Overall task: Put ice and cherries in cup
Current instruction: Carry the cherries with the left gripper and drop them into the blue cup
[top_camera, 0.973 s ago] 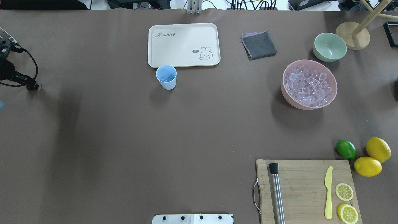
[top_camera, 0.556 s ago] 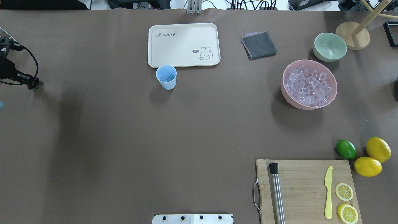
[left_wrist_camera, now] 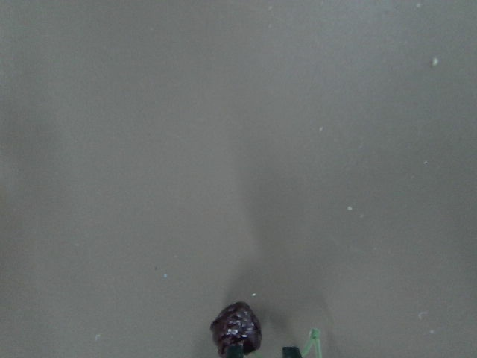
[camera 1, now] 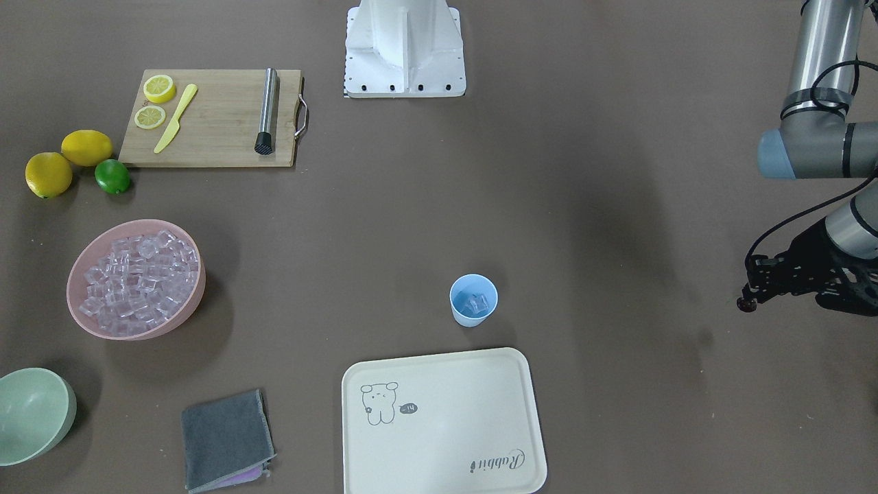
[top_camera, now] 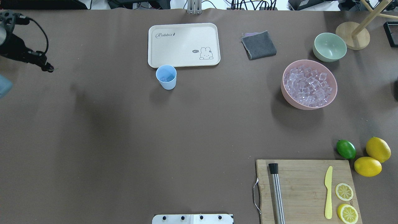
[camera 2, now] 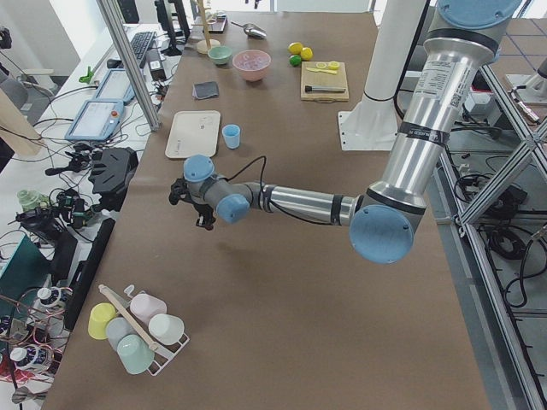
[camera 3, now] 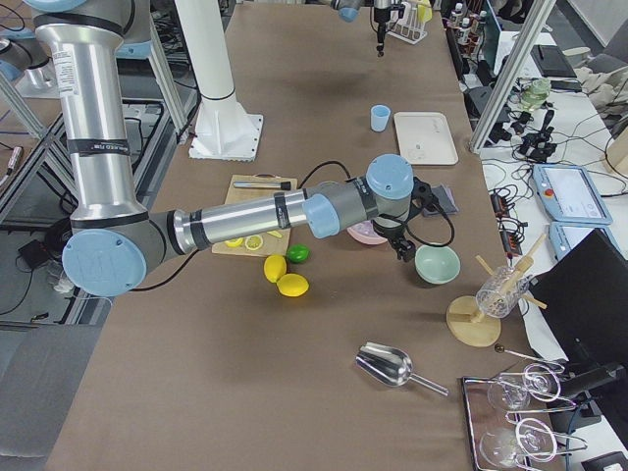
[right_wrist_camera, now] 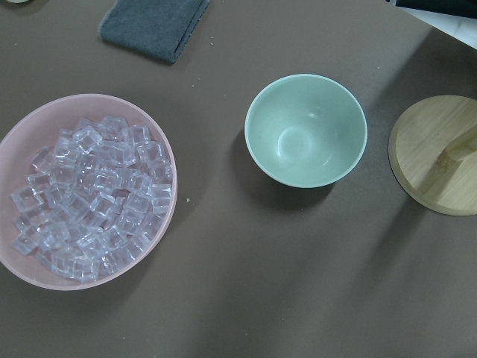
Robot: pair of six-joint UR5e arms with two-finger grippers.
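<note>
Closest, low in the left wrist frame: cherry pinched in left pincer, hanging over tabletop. Further off, upper centre overhead: cup holding some ice. Right of frame: pink bowl heaped with more. Right pincer: cannot tell whether spread.

Robotics lab, not a kitchen. Left arm and right arm, both industrial, rise from a white pedestal base on a table with a brown cover. Aluminium frame post at the table edge. Teach pendants on the side bench, left of that view. Cables bunch along the overhead view's top edge.
</note>
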